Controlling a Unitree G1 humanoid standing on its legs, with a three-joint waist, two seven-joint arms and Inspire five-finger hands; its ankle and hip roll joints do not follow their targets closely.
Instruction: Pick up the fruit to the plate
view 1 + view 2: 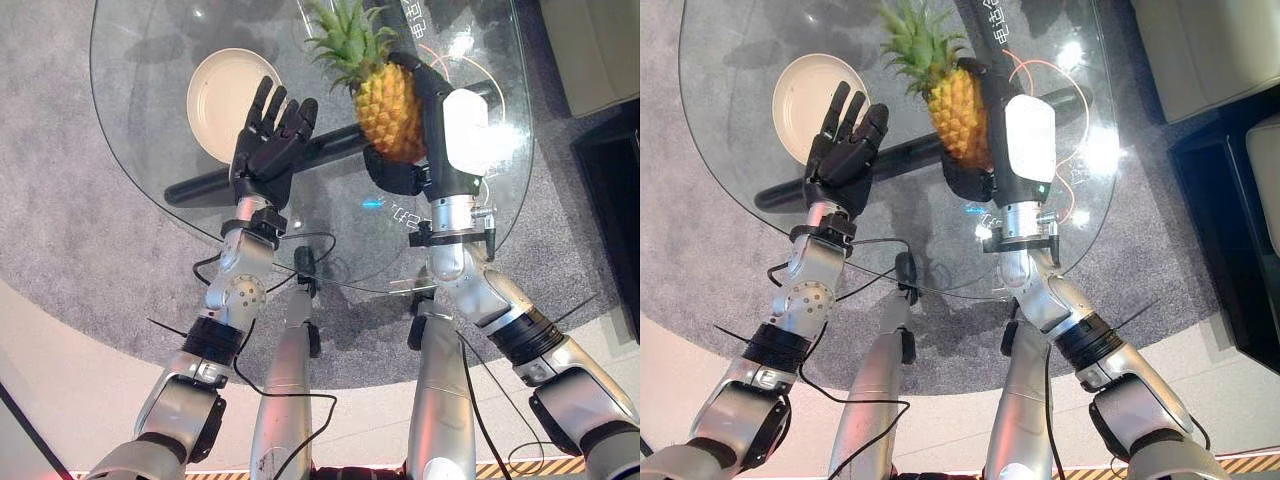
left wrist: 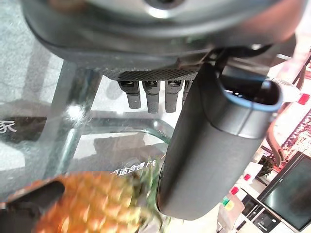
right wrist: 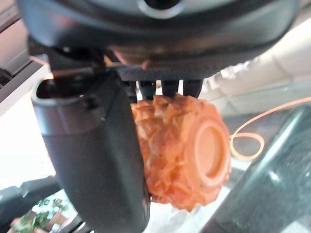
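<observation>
While clutching pineapple (image 1: 388, 110), right hand (image 1: 440, 120) raised.

White Chinese characters show on the glass table (image 1: 150, 190), too unclear to read.

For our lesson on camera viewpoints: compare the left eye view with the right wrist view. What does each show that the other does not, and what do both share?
Left eye view alone: the cream plate on the glass table, the pineapple's green crown, and the left hand held open beside the fruit. Right wrist view alone: the pineapple's flat round base. Both: the pineapple gripped in the right hand, its fingers curled round it.
</observation>
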